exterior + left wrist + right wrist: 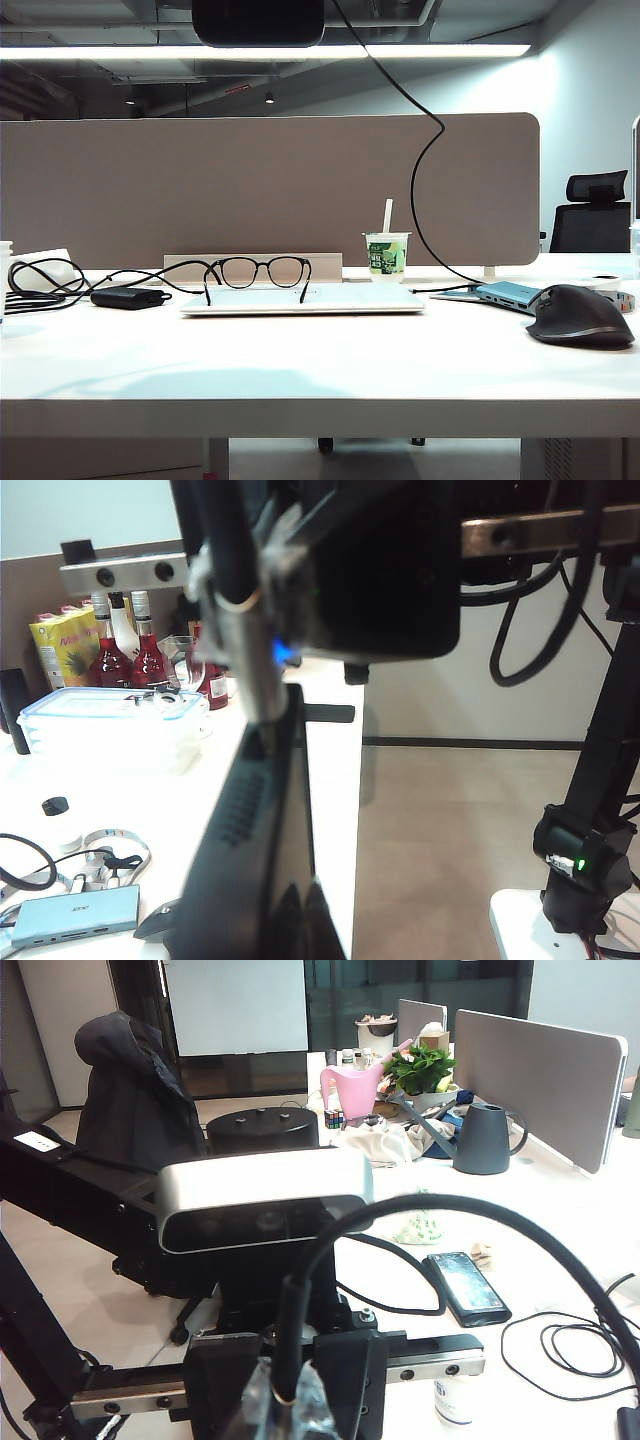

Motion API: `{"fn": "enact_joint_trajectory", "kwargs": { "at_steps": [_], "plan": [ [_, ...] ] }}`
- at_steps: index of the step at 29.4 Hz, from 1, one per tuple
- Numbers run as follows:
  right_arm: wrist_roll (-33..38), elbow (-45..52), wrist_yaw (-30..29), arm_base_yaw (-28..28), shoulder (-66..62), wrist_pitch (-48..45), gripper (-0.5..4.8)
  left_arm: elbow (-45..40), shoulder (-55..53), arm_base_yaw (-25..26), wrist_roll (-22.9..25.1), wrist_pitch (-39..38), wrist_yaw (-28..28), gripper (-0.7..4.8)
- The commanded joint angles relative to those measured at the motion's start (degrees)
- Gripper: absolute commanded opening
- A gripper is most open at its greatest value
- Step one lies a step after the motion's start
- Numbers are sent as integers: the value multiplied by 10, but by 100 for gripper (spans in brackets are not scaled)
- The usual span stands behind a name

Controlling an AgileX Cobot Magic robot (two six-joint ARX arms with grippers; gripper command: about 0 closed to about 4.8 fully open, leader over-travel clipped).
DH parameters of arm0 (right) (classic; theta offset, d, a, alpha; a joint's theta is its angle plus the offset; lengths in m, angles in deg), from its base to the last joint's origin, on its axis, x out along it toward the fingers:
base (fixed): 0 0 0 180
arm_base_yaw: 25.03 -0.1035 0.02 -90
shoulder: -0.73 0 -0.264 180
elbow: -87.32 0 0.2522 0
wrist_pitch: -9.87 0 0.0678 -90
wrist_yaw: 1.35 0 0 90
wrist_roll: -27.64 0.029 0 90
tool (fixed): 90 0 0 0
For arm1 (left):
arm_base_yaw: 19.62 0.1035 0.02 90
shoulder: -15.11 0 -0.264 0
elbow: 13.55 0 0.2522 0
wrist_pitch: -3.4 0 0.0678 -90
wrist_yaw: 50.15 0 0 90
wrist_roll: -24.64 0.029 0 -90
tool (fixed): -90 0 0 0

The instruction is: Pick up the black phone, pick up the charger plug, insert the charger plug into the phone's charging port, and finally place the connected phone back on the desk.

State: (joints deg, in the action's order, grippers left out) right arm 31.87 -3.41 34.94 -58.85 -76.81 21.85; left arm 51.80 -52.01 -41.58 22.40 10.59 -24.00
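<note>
Two grippers were logged, both closed.

- The left gripper [288, 1385] was clamped on the black phone [255, 850], one slab held edge-on and clear of the desk [320, 360].
- The right gripper [282, 1410] was pinched on the lead just behind the charger plug [248, 655].
- The plug was one silver tip on one black cable [420, 1205], and the cable was looped up and away toward the desk.
- The tip was set against the phone's end, straight ahead of the left gripper. Whether it was seated in the port could not be told.
- The desk's front edge was seen just beside the held phone, with open floor beyond it.

Farther out, one glossy handset [465, 1288] was lying flat on the desk, well apart from both grippers. One loose coil of thin wire [560, 1350] lay near it.

In the exterior view, these were counted:

- one mouse [582, 315] at lower right
- one blue hub [510, 293] beside the mouse
- one closed laptop [300, 300] at centre, with one pair of glasses [258, 272] resting on it
- one cup [387, 255] just behind the laptop
- one power brick [125, 297] at left

A wide bare strip of desk was left between the front edge and these things. The back edge was closed off by one partition [270, 190].
</note>
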Motion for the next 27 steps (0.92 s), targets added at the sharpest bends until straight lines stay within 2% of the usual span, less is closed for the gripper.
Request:
{"fn": "enact_joint_trajectory", "kwargs": {
  "at_steps": [1, 27],
  "plan": [
    [-4, -3, 0, -1, 3, 0, -6, 4, 3, 0, -2, 19, -3, -6],
    [-18, -3, -2, 1, 3, 30, -6, 4, 3, 0, -2, 19, -2, -6]
  ]
}}
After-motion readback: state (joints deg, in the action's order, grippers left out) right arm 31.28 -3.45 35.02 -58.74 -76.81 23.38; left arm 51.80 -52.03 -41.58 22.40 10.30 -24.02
